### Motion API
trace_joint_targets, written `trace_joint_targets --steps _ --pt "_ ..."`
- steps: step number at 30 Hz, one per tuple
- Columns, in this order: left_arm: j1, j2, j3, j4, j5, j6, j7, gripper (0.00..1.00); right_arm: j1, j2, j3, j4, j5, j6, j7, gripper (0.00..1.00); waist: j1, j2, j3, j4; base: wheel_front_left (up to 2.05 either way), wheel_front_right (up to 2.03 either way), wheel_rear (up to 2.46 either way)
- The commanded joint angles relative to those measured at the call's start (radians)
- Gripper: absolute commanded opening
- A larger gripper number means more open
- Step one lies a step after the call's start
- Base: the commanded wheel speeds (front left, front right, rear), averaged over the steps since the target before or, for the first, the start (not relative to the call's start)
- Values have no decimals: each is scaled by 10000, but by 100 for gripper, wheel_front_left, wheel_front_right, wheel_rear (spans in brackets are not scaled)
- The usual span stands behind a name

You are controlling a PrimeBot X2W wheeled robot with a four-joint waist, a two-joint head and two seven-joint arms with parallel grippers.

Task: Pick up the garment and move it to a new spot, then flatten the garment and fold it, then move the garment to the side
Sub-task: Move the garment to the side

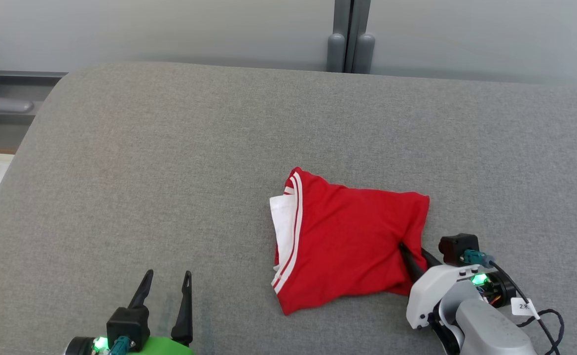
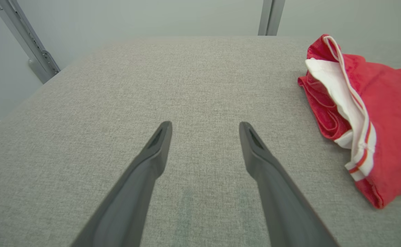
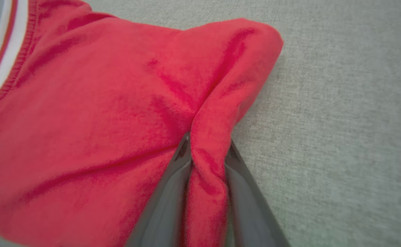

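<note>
- The garment (image 1: 352, 241) is red, with white-and-red striped trim (image 1: 296, 217) and a white inner layer (image 1: 282, 222) exposed at its left edge.
- It lies loosely folded on the grey padded surface (image 1: 170, 148), right of centre and towards the near edge in the head view.
- The right gripper (image 1: 413, 250) is placed at the garment's lower-right edge, with its pale forearm (image 1: 471, 310) entering from the lower right corner.
- In the right wrist view, a raised ridge of the garment (image 3: 84, 120) is pinched in the right gripper (image 3: 209, 140). One dark finger is pressed against each side of the fold and the jaws are narrowed onto the cloth.
- Creases are seen running from the pinched ridge towards the garment's far right corner.
- Apart from that ridge, the garment rests flat on the surface.
- The left gripper (image 1: 168, 273) is seen at the lower left, well apart from the garment, with its fingers pointed away from the robot.
- In the left wrist view, the left gripper (image 2: 205, 125) is spread wide with bare grey surface between its fingers.
- Contact between the left fingertips and the surface cannot be told.
- The garment (image 2: 392, 113) is seen at the right edge of that view, with its striped trim facing the gripper.
- A pale wall with a grey post (image 1: 350, 34) stands behind the surface.
</note>
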Motion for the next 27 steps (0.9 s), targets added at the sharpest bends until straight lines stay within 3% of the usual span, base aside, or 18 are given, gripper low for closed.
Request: trace_joint_targets --steps 1,7,19,27 --pt "156 22 51 -25 120 -9 11 100 183 10 -8 297 20 -21 155 0 0 0 -65 -196 0 0 0" --pt "270 23 81 -191 0 -20 11 100 400 -116 -926 34 -522 -38 126 0 0 0 -210 -1490 0 0 0" --pt "-314 28 -260 -665 3 -47 11 100 991 -29 -2114 -1007 -1424 -29 92 0 0 0 310 -5276 0 0 0" --pt "-490 33 -329 -725 156 -73 11 100 1236 -14 -2309 -1531 -1548 -21 89 0 0 0 750 -6768 0 0 0"
